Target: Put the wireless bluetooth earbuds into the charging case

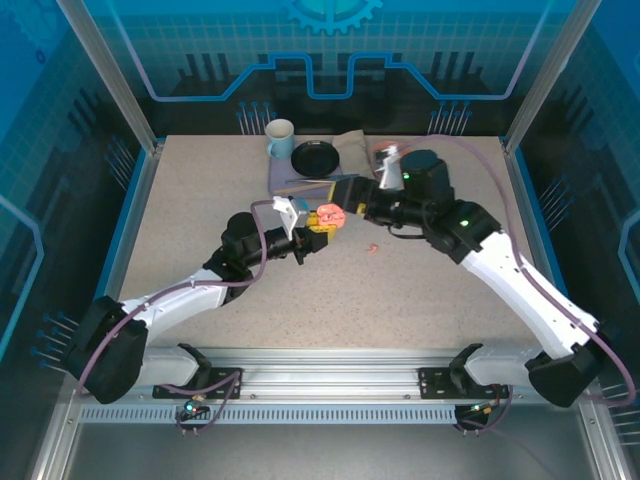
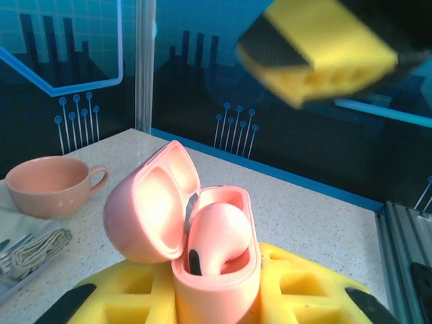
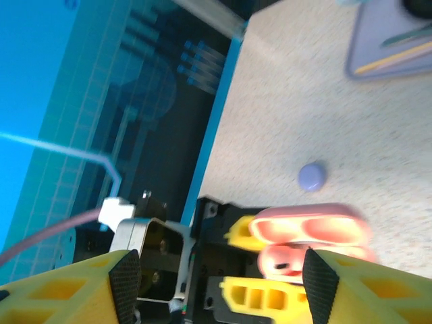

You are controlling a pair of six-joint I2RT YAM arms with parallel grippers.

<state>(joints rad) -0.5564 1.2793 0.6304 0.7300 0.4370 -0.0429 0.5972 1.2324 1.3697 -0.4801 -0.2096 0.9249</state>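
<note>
**Pink case held open: one bud in, one loose on the desk**

Case (image 2: 219,287): pink and pebble-shaped, with the lid (image 2: 145,209) swung back on its hinge. It stands upright near the middle of the desk (image 1: 200,220), apparently lifted off it. The left claw (image 2: 216,309) is clamped on the body, a yellow finger against each side.

Seated bud (image 2: 214,236): pink, sitting in one well of the case. The other well is hidden behind it.

Loose bud (image 1: 373,247): a small pink speck lying on the desk. It is near the case, to its right and closer to the arm bases, and touches nothing.

Right claw (image 3: 216,277): fingers spread apart with nothing between them. It hovers just above and beyond the open case.

Lilac pebble (image 3: 312,177): on the desk past the case. I cannot tell whether it is a bud or a second case.

Far edge: mug (image 1: 280,140), black plate (image 1: 318,158), tray (image 1: 300,182), cloth (image 1: 352,150).

Step in hand, by my reading: filling the pink case, roughly half done. The next move calls for the right claw to drop to the loose bud and pinch it lightly. It then carries the bud over the free well and lowers it stem first, with the case held steady.
</note>
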